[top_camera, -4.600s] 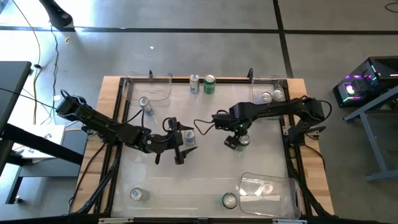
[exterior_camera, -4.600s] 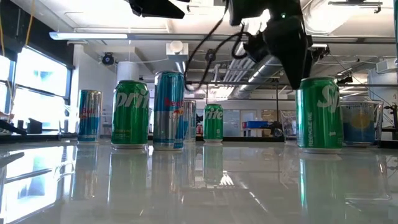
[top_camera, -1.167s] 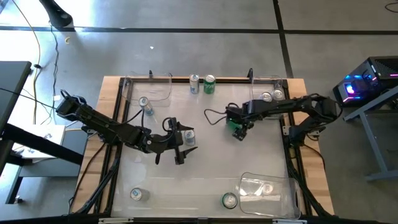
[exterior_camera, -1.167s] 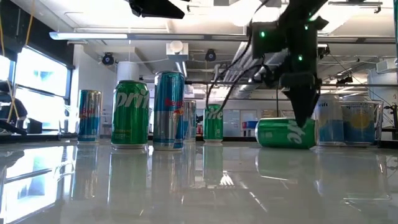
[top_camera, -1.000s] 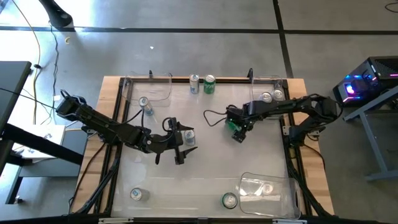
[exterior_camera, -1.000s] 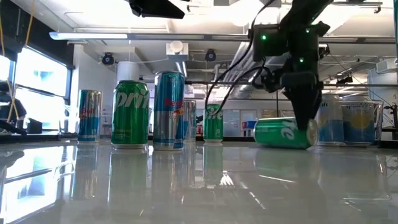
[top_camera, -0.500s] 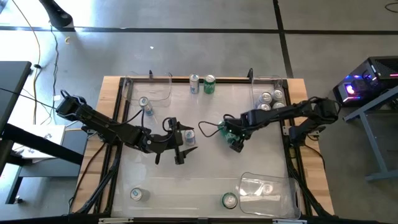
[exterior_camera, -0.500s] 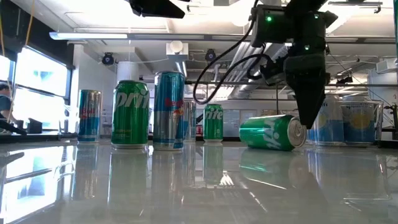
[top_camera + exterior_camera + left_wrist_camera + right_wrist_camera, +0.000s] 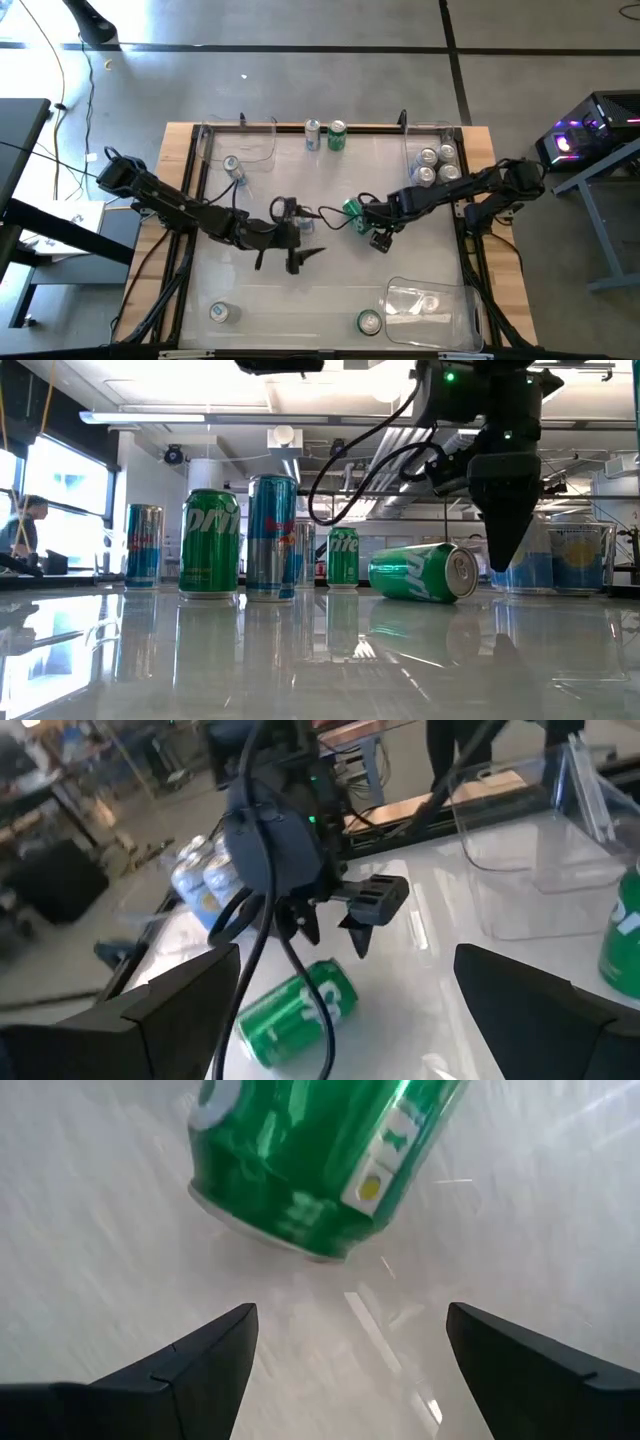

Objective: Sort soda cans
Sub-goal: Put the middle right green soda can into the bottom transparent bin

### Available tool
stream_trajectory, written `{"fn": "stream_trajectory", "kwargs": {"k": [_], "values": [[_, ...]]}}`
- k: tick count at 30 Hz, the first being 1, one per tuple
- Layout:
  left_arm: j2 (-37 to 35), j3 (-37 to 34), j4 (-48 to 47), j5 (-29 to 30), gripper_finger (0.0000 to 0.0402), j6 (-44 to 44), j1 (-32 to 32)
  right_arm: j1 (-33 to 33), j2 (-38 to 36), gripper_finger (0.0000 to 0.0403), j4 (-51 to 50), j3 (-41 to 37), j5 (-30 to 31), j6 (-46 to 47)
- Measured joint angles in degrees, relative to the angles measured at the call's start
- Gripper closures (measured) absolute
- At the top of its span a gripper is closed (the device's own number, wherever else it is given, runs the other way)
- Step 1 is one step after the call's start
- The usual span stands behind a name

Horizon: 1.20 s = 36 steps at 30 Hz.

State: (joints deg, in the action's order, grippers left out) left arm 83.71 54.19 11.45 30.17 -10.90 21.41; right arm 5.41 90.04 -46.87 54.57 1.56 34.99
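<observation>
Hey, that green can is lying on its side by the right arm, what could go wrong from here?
1. The tipped green can lies free on the slick table and may roll when nudged.
2. The right end effector is open beside the can, not around it; closing there would likely miss or push it.
3. The left end effector hovers open nearby, so the arms might clash.

The toppled green can (image 9: 320, 1160) is cut off by the right wrist view's edge.
</observation>
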Motion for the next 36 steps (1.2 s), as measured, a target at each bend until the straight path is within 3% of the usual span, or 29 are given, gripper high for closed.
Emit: {"fn": "stream_trajectory", "kwargs": {"k": [4, 13, 17, 20, 25, 29, 32, 36], "values": [[2.4, 0.4, 2.2, 0.0, 0.0037, -2.3, 0.0, 2.4, -0.1, 0.0084, 0.3, 0.2, 2.3, -0.3], [2.6, 1.6, 0.9, 0.5, 0.0037, -1.1, -0.4, 13.1, -0.6, 0.0085, 6.7, 2.7, 20.0, -11.1], [2.7, 1.6, -0.7, -4.0, 0.0037, 3.1, -2.9, 16.0, -0.6, 0.0085, 8.8, 2.7, 27.9, -12.9], [2.8, 2.9, -3.1, -9.1, 0.0037, 4.9, -5.5, 16.9, -0.6, 0.0085, 8.3, 2.7, 34.6, -9.7], [4.8, 12.4, -16.0, -13.6, 0.0037, 5.0, -9.8, 21.1, -3.9, 0.0085, 2.1, 2.7, 43.4, 1.2], [10.8, 20.3, -22.6, -18.8, 0.0037, -3.5, -12.0, 25.2, -8.6, 0.0085, -7.4, 2.7, 43.7, 14.5], [17.2, 27.2, -26.6, -24.1, 0.0037, -6.2, -14.4, 27.2, -11.1, 0.0085, -10.6, 2.7, 40.5, 22.2], [26.3, 36.7, -35.7, -23.9, 0.0037, -6.1, -17.8, 29.0, -12.2, 0.0085, -10.2, 2.7, 36.4, 26.1]]}}
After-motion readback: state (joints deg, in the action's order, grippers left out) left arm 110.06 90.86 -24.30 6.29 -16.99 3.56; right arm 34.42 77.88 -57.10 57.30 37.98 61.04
